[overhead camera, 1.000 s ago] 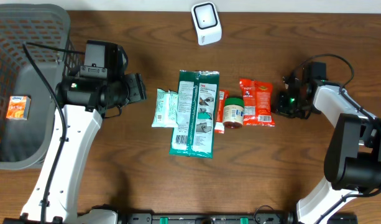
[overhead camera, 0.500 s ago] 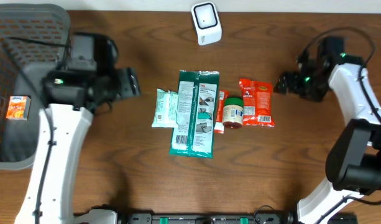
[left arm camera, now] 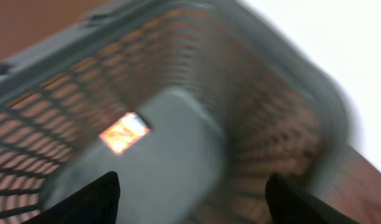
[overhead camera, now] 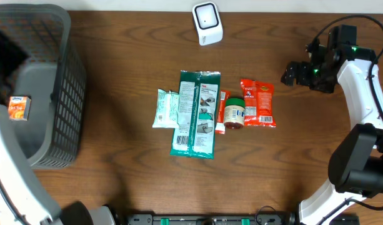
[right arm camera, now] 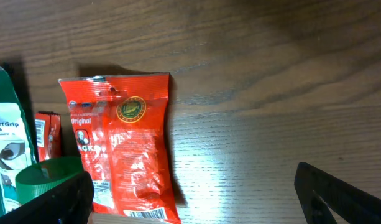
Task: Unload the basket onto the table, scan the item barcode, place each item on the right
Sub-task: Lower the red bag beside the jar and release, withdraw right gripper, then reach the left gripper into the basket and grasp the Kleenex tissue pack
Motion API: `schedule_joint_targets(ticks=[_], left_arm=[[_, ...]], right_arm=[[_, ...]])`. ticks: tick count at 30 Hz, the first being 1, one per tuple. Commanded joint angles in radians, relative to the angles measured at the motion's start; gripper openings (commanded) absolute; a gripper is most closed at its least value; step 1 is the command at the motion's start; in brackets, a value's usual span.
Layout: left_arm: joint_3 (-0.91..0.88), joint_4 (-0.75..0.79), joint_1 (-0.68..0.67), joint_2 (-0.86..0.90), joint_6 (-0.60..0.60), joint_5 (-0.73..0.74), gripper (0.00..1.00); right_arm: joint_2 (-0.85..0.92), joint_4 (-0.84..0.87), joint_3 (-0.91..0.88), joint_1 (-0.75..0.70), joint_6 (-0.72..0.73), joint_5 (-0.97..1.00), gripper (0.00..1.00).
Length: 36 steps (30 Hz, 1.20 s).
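Wooden tabletop (overhead camera: 129, 156), overhead: the right gripper (overhead camera: 291, 74) has pulled back toward the right edge. The red packet (overhead camera: 258, 103) lies flat mid-table, well short of the scanner (overhead camera: 207, 23) at the far edge. Left wrist, blurry: left gripper (left arm camera: 190, 190) apart, probably empty, over the basket (left arm camera: 178, 56). Right wrist: jaws wide, packet let go, so I'd say it's unscanned.

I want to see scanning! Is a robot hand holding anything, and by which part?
Nothing is held. The left gripper and the right gripper both hang open and empty.
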Motion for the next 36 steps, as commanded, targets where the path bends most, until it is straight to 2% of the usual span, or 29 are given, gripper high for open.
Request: schedule_joint_targets(ticks=[1, 5, 13, 18, 23, 36], left_arm=[[0.005, 0.005, 0.103, 0.1, -0.001, -0.018, 0.75], [0.005, -0.005, 0.161, 0.25, 0.045, -0.017, 0.75], [0.004, -0.023, 0.161, 0.474, 0.172, -0.016, 0.77], [0.003, -0.002, 0.161, 0.575, 0.213, -0.016, 0.77], [0.002, 0.019, 0.16, 0.639, 0.273, -0.016, 0.77], [-0.055, 0.099, 0.161, 0.726, 0.299, -0.017, 0.76]], right_arm=[[-0.014, 0.0, 0.0, -0.004, -0.005, -0.005, 0.99], [-0.014, 0.0, 0.0, -0.005, -0.005, -0.005, 0.99], [-0.014, 0.0, 0.0, -0.005, -0.005, -0.005, 0.99], [-0.014, 0.0, 0.0, -0.005, -0.005, -0.005, 0.99], [-0.014, 0.0, 0.0, -0.004, -0.005, -0.005, 0.99], [-0.014, 0.0, 0.0, -0.004, -0.005, -0.005, 0.99]])
